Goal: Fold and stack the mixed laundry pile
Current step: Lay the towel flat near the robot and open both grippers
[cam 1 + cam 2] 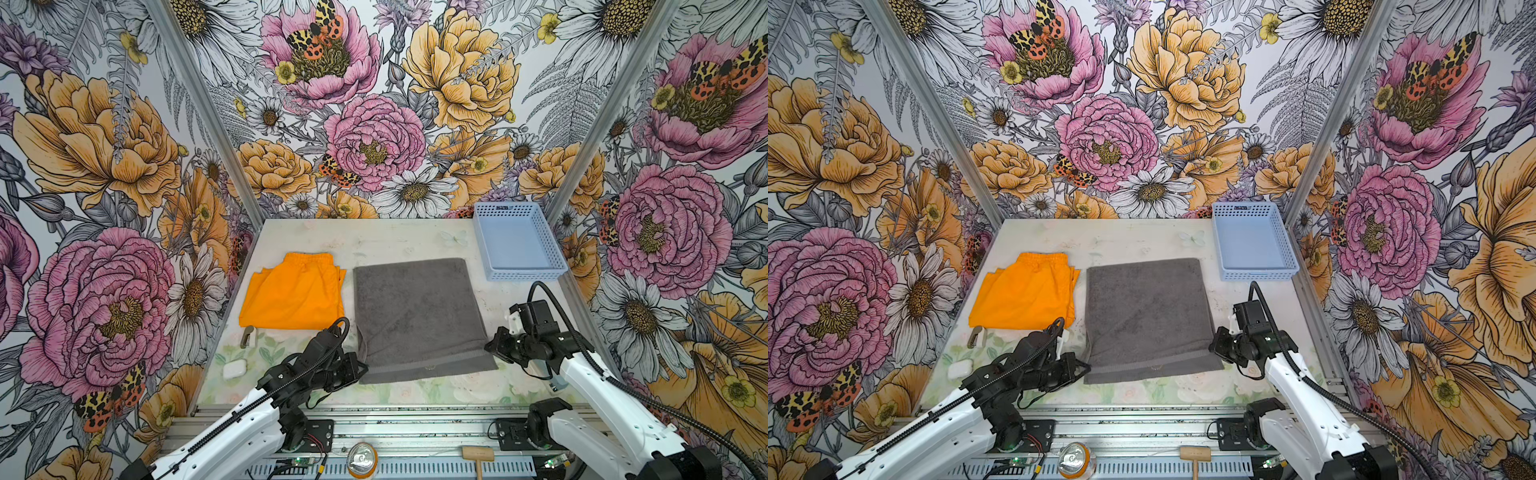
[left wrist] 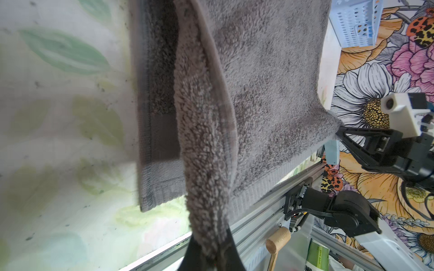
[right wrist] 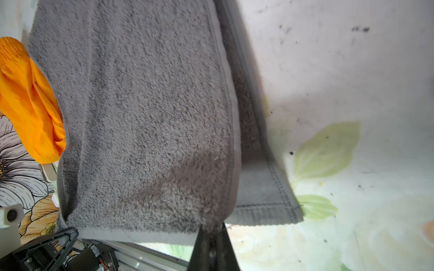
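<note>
The towel [image 1: 419, 316] lies dark grey in the middle of the tabletop [image 1: 374, 241], doubled over, its banded hem toward the arms. From where I stand its two near corners are each pinched. The left end effector [image 1: 360, 368] is clenched on the near left corner, and the left wrist view shows the top layer drawn up into the closed tips while a lower layer lies flat on the tabletop beneath it. The right end effector [image 1: 491, 347] is clamped the same way on the near right corner, with the upper layer bunched between its tips and the stitched edge of the lower layer showing below. Between the two grips the top layer hangs slightly off the one under it. Just beside the towel on the left are the orange shorts [image 1: 293, 295], laid flat and folded, waistband toward the far wall. Near the shorts' front edge sits a small grey clip [image 1: 247, 336], and closer to the front a white case [image 1: 235, 368]. A pale blue basket [image 1: 525, 274] stands in the far right corner, well apart from the towel. On the metal rail in front of the tabletop rest a can [image 1: 362, 457] and a wooden mallet [image 1: 478, 455].
</note>
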